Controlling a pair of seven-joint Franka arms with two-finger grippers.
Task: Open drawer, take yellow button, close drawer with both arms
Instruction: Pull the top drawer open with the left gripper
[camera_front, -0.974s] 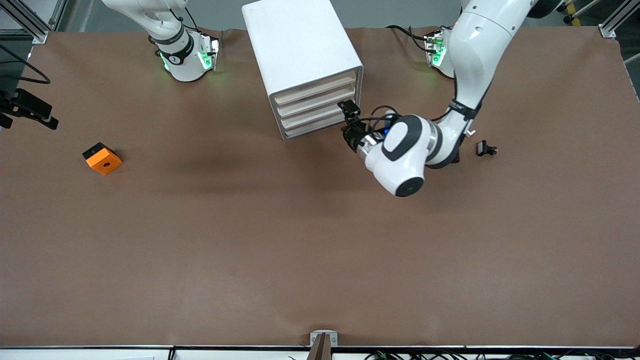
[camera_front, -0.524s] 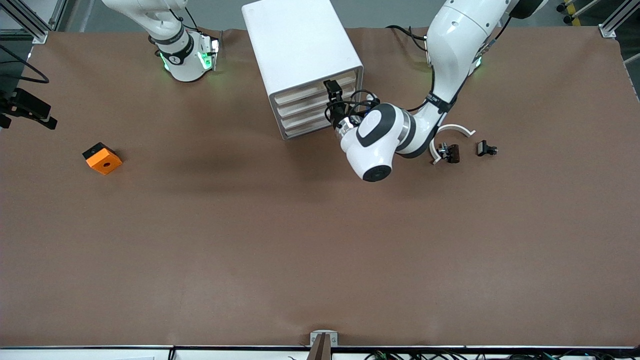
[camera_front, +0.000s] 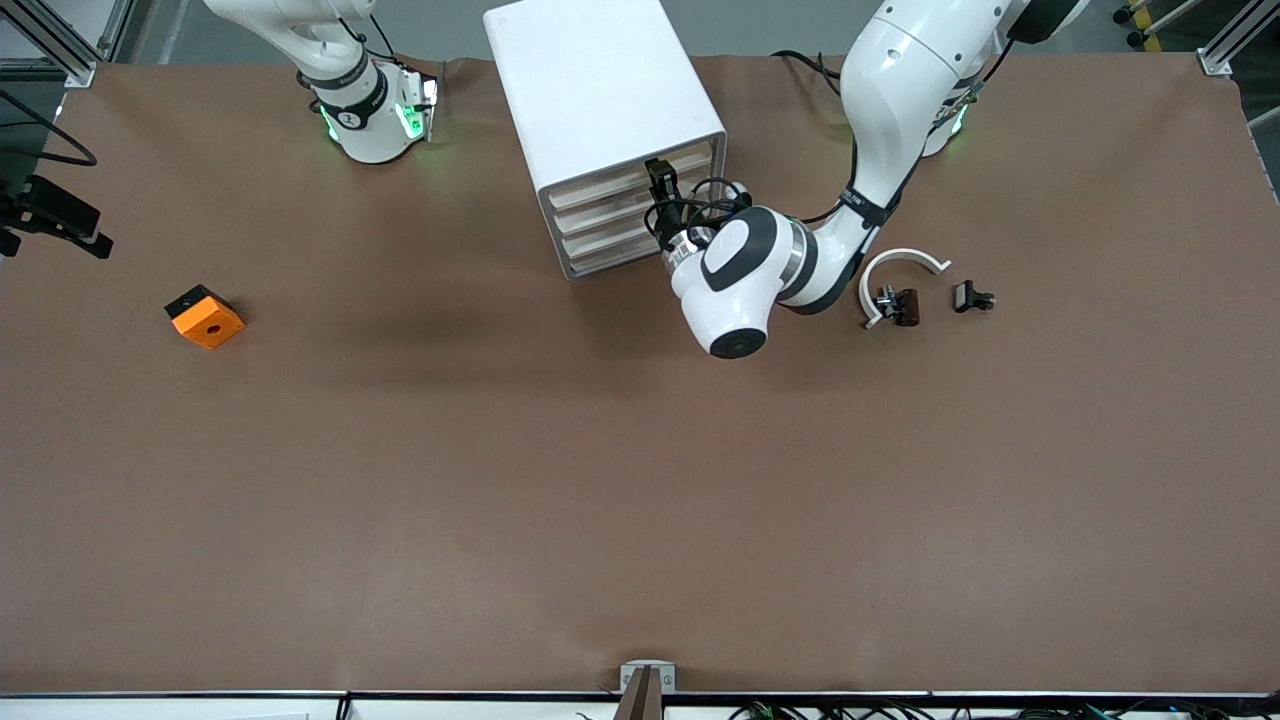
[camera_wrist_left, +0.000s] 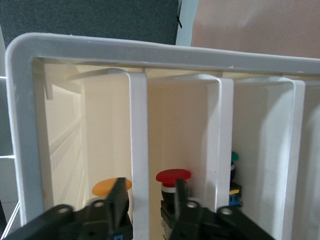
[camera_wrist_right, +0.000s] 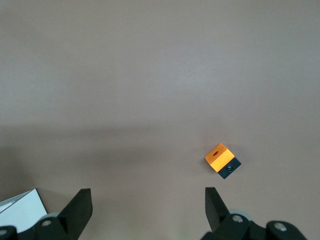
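The right end effector (camera_wrist_right: 145, 210) is held high with fingers apart, waiting over bare brown tabletop (camera_front: 500, 480) and an orange square block (camera_front: 205, 317). The left end effector (camera_front: 662, 190), fingers apart astride the pale beige front edge of the shallow white drawer (camera_wrist_left: 139, 150), awaits closing and pulling. The tiny orange-capped button (camera_wrist_left: 111, 187) is seen just inside. Open room lies ahead.

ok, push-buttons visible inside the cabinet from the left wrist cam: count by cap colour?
orange-yellow cap button: 1
red cap button: 1
green cap button: 1
Total: 3
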